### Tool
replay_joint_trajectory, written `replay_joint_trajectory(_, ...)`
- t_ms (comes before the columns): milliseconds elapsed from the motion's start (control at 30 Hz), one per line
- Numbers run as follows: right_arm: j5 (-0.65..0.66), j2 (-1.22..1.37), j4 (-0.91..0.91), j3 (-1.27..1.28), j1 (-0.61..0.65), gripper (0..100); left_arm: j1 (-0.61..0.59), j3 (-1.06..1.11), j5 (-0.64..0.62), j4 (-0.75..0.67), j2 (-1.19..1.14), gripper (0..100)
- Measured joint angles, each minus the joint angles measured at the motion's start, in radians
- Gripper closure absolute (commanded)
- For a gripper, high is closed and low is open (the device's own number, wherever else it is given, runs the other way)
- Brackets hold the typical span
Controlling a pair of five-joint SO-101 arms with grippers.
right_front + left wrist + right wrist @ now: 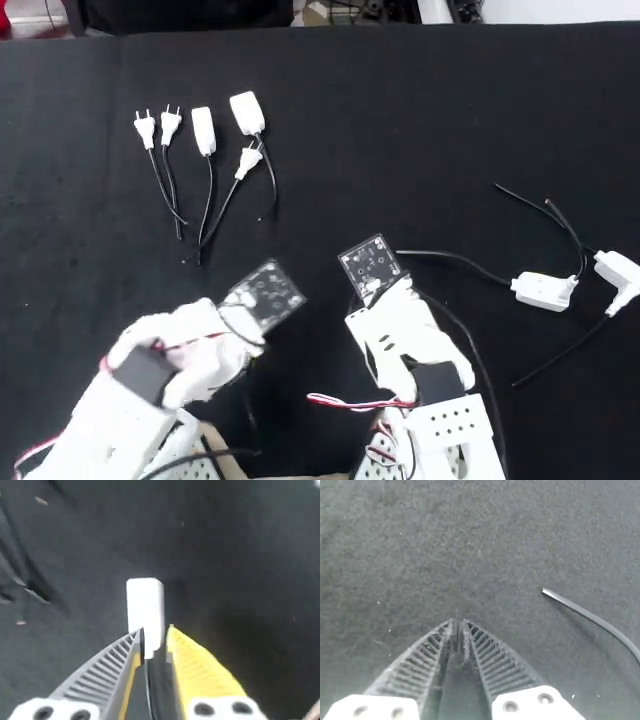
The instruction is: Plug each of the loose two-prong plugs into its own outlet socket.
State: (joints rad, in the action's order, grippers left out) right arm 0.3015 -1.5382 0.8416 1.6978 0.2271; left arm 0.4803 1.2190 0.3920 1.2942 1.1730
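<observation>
- Covering the table, a black cloth (400, 120) is seen, cut off at the picture's edges.
- The left gripper (156, 632), with one grey and one yellow ribbed finger, is closing over a white oblong plastic block (145, 600). Blur keeps it from being told as plug or socket.
- The right gripper (458, 627) is pressed closed on nothing, over bare cloth near a thin black cable (592, 620).
- Two white outlet sockets (203, 130) and three loose white two-prong plugs (146, 128) are laid at the far left.
- Two more white corded pieces (543, 290) are laid at the right, their shapes hard to make out.
</observation>
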Motion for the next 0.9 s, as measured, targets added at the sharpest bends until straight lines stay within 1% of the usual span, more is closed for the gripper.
replay_joint_trajectory(100, 0.000, 0.000, 0.000, 0.000, 0.000, 98.6, 0.003, 0.000, 0.000, -0.069, -0.166, 95)
replay_joint_trajectory(200, 0.000, 0.000, 0.000, 0.000, 0.000, 98.6, 0.006, -0.003, -0.005, -0.117, -0.273, 95)
replay_joint_trajectory(300, 0.000, 0.000, 0.000, 0.000, 0.000, 98.6, -0.044, -0.005, -0.060, -0.181, -0.338, 95)
replay_joint_trajectory(367, 0.000, 0.000, 0.000, 0.000, 0.000, 98.6, -0.080, -0.008, -0.066, -0.203, -0.359, 96)
replay_joint_trajectory(467, 0.000, 0.000, 0.000, 0.000, 0.000, 98.6, -0.130, -0.031, -0.072, -0.210, -0.365, 96)
replay_joint_trajectory(533, 0.000, 0.000, 0.000, 0.000, 0.000, 98.6, -0.135, -0.044, -0.072, -0.207, -0.365, 96)
replay_joint_trajectory(633, 0.000, 0.000, 0.000, 0.000, 0.000, 98.6, -0.135, -0.077, -0.072, -0.166, -0.365, 95)
replay_joint_trajectory(667, 0.000, 0.000, 0.000, 0.000, 0.000, 98.6, -0.135, -0.091, -0.072, -0.146, -0.365, 93)
replay_joint_trajectory(700, 0.000, 0.000, 0.000, 0.000, 0.000, 98.6, -0.135, -0.103, -0.072, -0.121, -0.361, 90)
replay_joint_trajectory(767, 0.000, 0.000, 0.000, 0.000, 0.000, 98.6, -0.143, -0.130, -0.081, -0.081, -0.315, 79)
replay_joint_trajectory(867, 0.000, 0.000, 0.000, 0.000, 0.000, 98.6, -0.253, -0.147, -0.121, -0.051, -0.204, 64)
replay_joint_trajectory(900, 0.000, 0.000, 0.000, 0.000, 0.000, 98.6, -0.298, -0.147, -0.120, -0.051, -0.167, 62)
